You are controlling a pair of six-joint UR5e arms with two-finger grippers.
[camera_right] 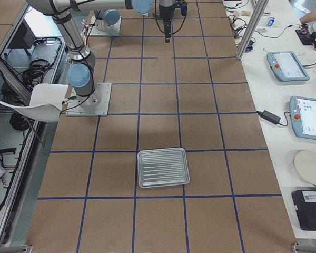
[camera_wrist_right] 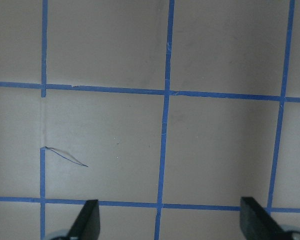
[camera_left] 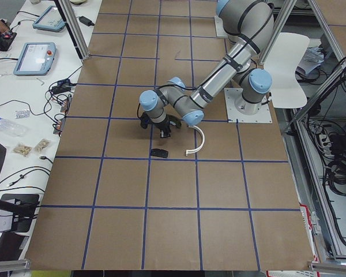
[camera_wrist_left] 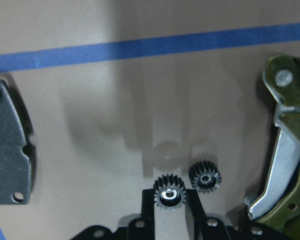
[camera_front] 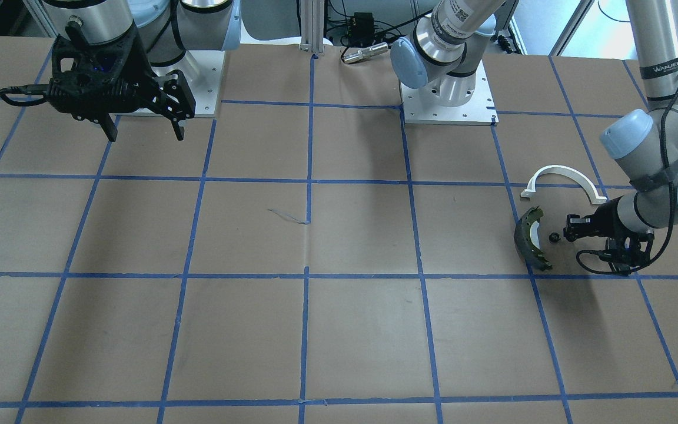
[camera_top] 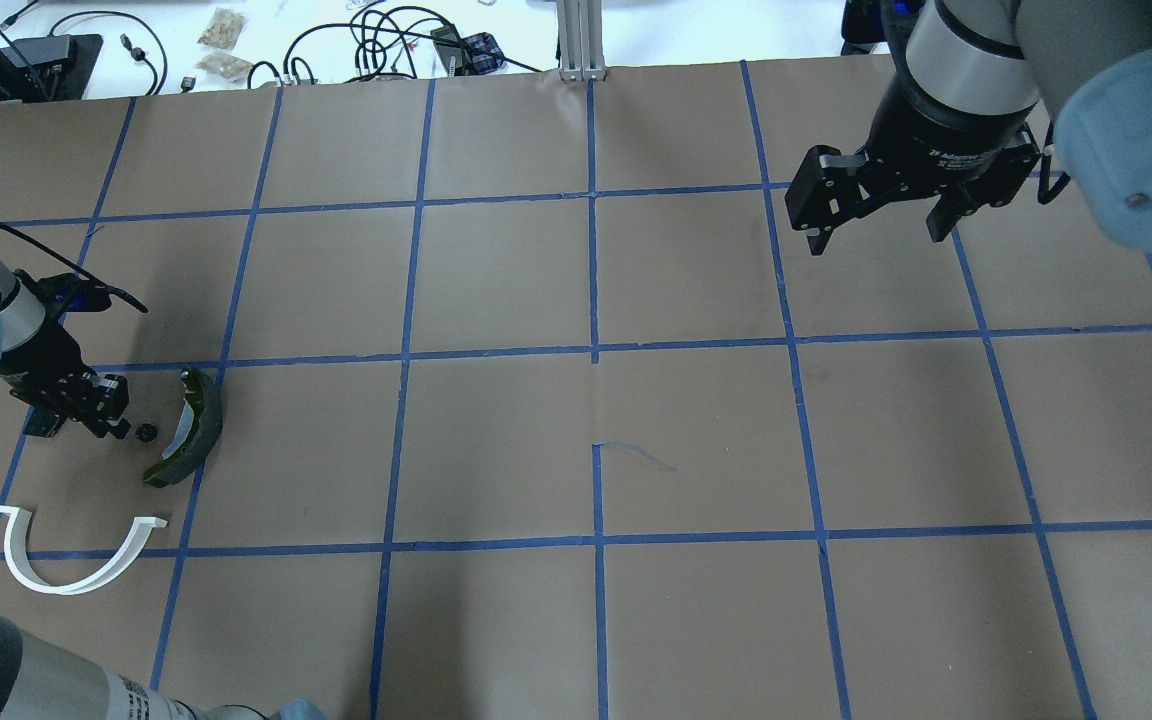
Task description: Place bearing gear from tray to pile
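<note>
Left pincer clamps a bearing gear low beside the brake shoe — poised for release; right pincer gapes empty.

The brake shoe lies beside the arc, tray well apart.

Brown table (blue tape grid), white chair

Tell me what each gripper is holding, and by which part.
Left gripper pinches a small gear by its toothed rim; right gripper holds nothing.
</note>
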